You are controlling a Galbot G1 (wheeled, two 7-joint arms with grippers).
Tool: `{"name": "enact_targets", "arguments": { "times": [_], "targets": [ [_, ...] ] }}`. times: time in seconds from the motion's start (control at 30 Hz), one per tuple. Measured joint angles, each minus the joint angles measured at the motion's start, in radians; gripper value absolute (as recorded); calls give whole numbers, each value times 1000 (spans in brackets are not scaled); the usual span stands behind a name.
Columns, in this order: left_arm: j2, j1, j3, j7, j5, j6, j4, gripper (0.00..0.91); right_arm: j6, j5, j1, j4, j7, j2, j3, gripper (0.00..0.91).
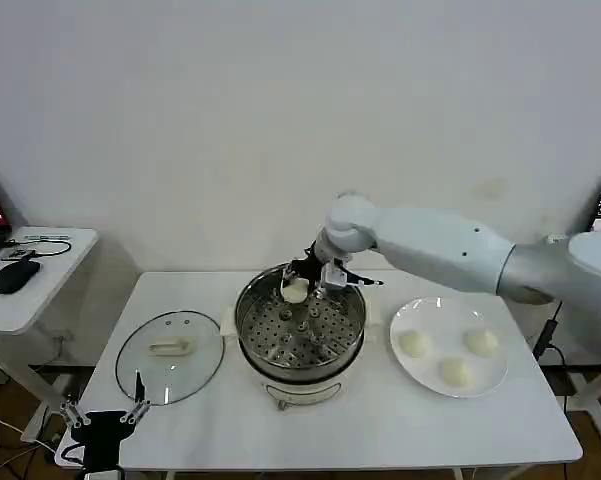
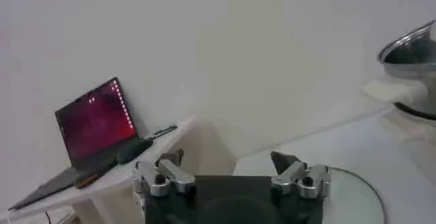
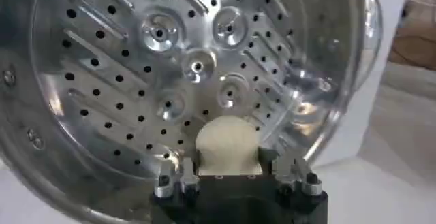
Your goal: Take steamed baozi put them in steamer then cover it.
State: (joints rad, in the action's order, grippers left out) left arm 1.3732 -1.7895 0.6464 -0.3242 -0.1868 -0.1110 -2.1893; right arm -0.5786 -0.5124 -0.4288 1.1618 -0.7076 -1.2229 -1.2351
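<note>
Task is just getting going: right hand (image 1: 298,283) is gripping the first baozi (image 1: 294,290) over the far rim of the steamer (image 1: 300,325) at frame centre; tray (image 3: 170,75) underneath is bare, nothing dropped yet. Three baozi are sitting on the plate (image 1: 449,347) at right: (image 1: 414,343), (image 1: 480,341), (image 1: 457,372). Cover (image 1: 170,356) is lying flat on the bench (image 1: 380,420), left of the steamer. Left hand (image 1: 104,413) is idling at lower left, fingers spread, empty. Left to do: four placements, then covering.
</note>
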Motion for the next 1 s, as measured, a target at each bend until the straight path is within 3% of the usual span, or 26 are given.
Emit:
{"name": "enact_targets", "arguments": {
  "times": [0.13, 0.2, 0.23, 0.3, 0.67, 1.0],
  "targets": [
    [1, -2, -4, 0, -1, 0, 0, 907, -9, -15, 7, -12, 1, -5, 1, 595],
    [1, -3, -3, -1, -1, 0, 0, 907, -13, -20, 10, -19, 1, -7, 1, 645],
    [0, -3, -2, -1, -1, 0, 0, 907, -16, -21, 11, -23, 1, -7, 0, 826],
    [0, -4, -2, -2, -1, 0, 0, 907, -21, -23, 12, -28, 3, -8, 0, 907],
    [8, -14, -16, -3, -11, 0, -10, 907, -8, 21, -27, -3, -7, 6, -22, 907],
    [-2, -18, -26, 15, -12, -12, -23, 907, 234, 250, -184, 158, -24, 139, -106, 907]
  ]
}}
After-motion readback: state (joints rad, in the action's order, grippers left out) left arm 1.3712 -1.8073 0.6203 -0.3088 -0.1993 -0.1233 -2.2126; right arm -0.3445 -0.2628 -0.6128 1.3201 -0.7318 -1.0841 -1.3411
